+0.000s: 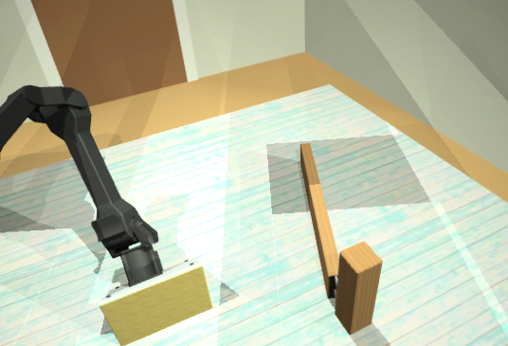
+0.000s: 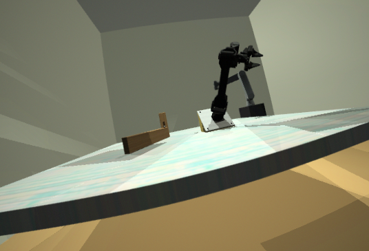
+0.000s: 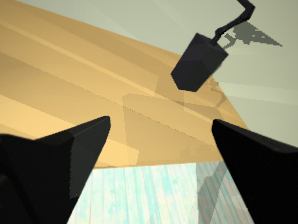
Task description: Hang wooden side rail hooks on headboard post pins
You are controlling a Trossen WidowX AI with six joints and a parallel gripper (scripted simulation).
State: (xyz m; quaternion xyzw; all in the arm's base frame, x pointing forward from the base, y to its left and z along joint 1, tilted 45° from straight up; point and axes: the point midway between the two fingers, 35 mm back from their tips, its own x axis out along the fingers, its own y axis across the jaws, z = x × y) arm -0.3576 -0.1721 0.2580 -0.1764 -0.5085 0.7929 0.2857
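The wooden side rail (image 1: 322,221) (image 2: 146,142) stands on its narrow edge, its far end on the table (image 1: 251,249) (image 2: 206,167). Its other end is close beside the upright headboard post (image 1: 360,292) (image 2: 162,120). Dark steel hooks (image 1: 333,287) show in the narrow space between rail end and post. The post's dark slot shows small in the exterior view; the pins and how the hooks sit against them are hidden. My gripper (image 2: 260,60) (image 3: 160,122) is open and empty, high up and well away from rail and post. It is outside the top view.
My arm rises from a tilted white plate (image 2: 215,123) with a yellow panel (image 1: 158,307) on one side. Beyond the table, a dark box (image 2: 252,110) (image 3: 199,64) carries another grey arm (image 2: 246,84). The table's edge crosses the wrist view.
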